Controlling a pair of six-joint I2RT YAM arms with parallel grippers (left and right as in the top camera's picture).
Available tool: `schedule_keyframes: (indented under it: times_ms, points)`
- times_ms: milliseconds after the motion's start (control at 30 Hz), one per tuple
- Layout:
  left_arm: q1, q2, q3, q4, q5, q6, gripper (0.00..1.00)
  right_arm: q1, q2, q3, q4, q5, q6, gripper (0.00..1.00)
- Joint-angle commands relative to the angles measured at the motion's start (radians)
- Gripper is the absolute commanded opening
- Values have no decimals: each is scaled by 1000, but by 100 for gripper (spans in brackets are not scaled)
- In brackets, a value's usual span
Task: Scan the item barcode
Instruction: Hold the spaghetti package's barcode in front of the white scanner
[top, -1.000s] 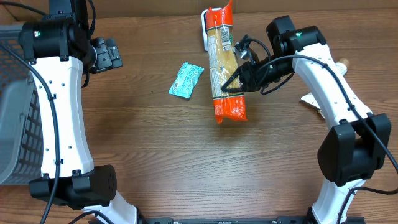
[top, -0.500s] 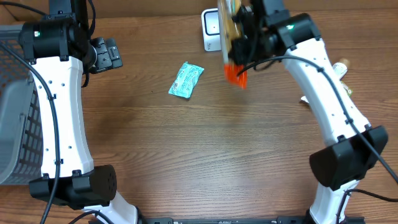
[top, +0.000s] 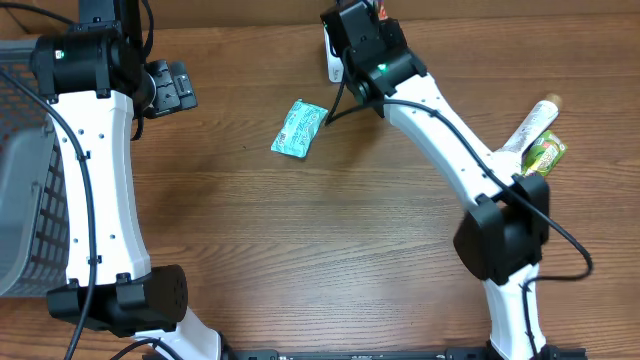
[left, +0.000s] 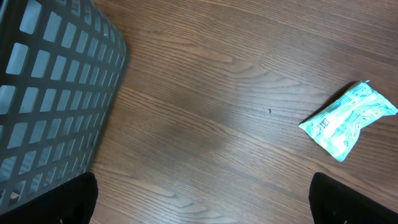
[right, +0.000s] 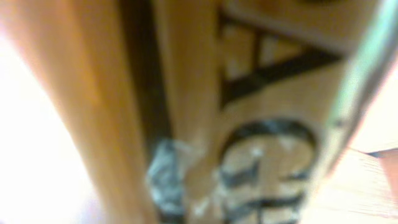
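wooden surface (top: 300, 260) under everything, grey basket (top: 20, 170) along the left edge. right arm stretched to the far centre, right gripper (top: 360, 22) closed almost tight on the long pasta packet (top: 378, 8). from overhead, only an orange tip of the packet visible past the wrist; in the right wrist view, mostly blurred yellow wrap and black print. packet held up off the surface, right at the white scanner (top: 331, 62) on the far edge. left gripper (top: 170, 88) on the far left, spread fully wide, holding nothing. teal sachet (top: 298, 128) lying flat between the two arms. tube (top: 532, 120) and green packet (top: 545, 153) side by side on the right.

judged to be the scanning step itself: item lifted and presented to the scanner. no telling whether the barcode side faces the scanner window. next move likely calls for a slow turn or slide of the packet in front of the scanner until the code side meets it. firm grip needed against sag or swing of such a long packet, plus care not to knock the scanner.
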Motion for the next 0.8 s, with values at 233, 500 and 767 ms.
schedule_keyframes:
  times_ms: [233,500,767]
  points:
    - [1,-8,8,2,-10,-7,100,-41,143,44,183,169,-348,4]
    - [1,-8,8,2,-10,-7,100,-43,247,44,303,248,-517,4]
    - [1,-8,8,1,-10,-6,100,-55,267,43,342,293,-516,4]
